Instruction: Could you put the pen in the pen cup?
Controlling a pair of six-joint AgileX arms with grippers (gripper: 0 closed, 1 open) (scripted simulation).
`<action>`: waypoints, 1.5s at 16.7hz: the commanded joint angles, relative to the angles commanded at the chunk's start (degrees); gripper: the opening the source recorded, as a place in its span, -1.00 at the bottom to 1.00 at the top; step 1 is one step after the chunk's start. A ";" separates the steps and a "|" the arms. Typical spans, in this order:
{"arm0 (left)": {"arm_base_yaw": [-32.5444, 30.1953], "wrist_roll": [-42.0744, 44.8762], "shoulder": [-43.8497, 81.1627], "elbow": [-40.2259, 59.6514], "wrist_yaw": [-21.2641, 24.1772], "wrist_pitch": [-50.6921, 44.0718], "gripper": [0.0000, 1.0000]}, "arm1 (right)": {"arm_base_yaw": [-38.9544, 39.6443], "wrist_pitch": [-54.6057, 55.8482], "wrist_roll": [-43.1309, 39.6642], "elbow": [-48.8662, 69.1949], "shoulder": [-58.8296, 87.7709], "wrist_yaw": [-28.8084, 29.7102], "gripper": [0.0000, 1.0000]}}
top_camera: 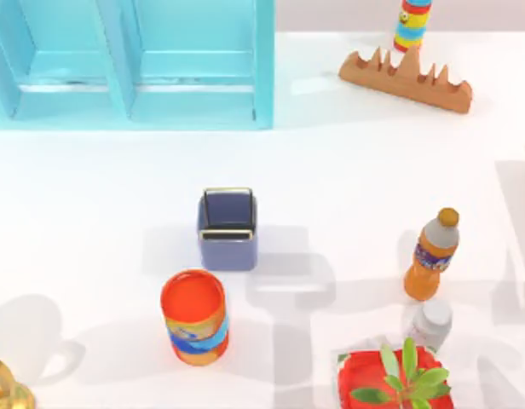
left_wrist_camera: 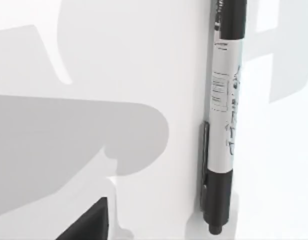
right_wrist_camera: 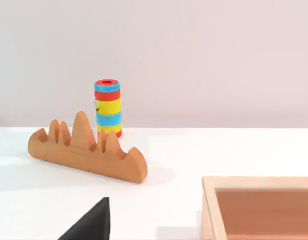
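The pen [left_wrist_camera: 224,115] lies flat on the white table in the left wrist view, with a pale grey printed barrel and black ends. A dark part of my left gripper [left_wrist_camera: 89,225] shows at the frame's edge, apart from the pen and touching nothing. The pen cup [top_camera: 227,228], square and slate-blue with a thin metallic rim, stands upright near the table's middle in the top view. A dark part of my right gripper [right_wrist_camera: 94,225] shows above bare table, facing a wooden rack.
An orange can [top_camera: 194,315] stands just in front of the cup. At the right are an orange soda bottle [top_camera: 431,256], a white bottle [top_camera: 430,324] and a potted plant [top_camera: 390,379]. A cyan cabinet [top_camera: 135,60], wooden rack [top_camera: 407,78], striped toy [top_camera: 412,24] line the back. A wooden box [right_wrist_camera: 259,205] is near my right gripper.
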 joint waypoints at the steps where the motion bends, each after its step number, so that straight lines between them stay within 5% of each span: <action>1: -0.27 0.07 -0.11 -0.18 0.06 0.11 1.00 | 0.00 0.00 0.00 0.00 0.00 0.00 1.00; 11: -6.74 -7.20 12.75 -0.86 -1.77 17.26 1.00 | 0.00 0.00 0.00 0.00 0.00 0.00 1.00; 16: -7.18 -7.64 13.52 -0.90 -1.91 18.15 1.00 | 0.00 0.00 0.00 0.00 0.00 0.00 1.00; 25: -7.18 -7.64 13.52 -0.90 -1.91 18.15 -0.36 | 0.00 0.00 0.00 0.00 0.00 0.00 1.00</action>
